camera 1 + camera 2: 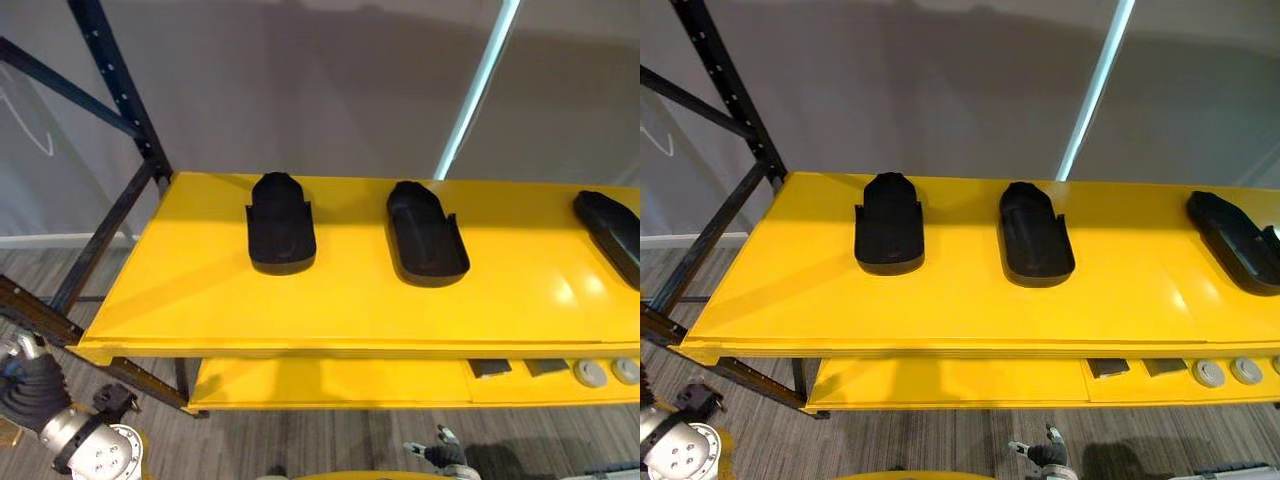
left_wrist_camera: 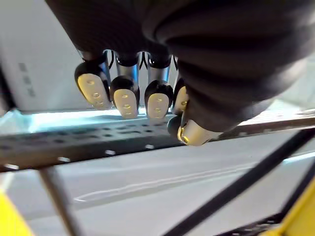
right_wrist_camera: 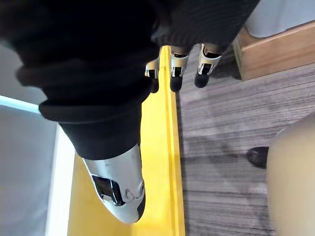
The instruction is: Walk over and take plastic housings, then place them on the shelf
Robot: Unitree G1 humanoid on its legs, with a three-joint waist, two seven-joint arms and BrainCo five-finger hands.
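Observation:
Three black plastic housings lie in a row on the yellow top shelf [image 1: 330,310]: one on the left [image 1: 280,225], one in the middle [image 1: 427,235], and one at the right edge [image 1: 610,230], partly cut off. My left hand [image 2: 125,96] is raised beside the rack's left end, pointing forward; its dark cover shows at the lower left [image 1: 28,388]. Its fingers are curled and hold nothing. My right hand [image 3: 177,63] hangs over the floor by a yellow edge, fingers relaxed and empty.
A dark blue rack post and braces [image 1: 120,90] rise at the shelf's left end. The lower yellow shelf [image 1: 330,385] carries two grey discs [image 1: 590,373] and dark flat pieces [image 1: 490,368] at its right. A wooden box [image 3: 280,46] stands on the grey plank floor.

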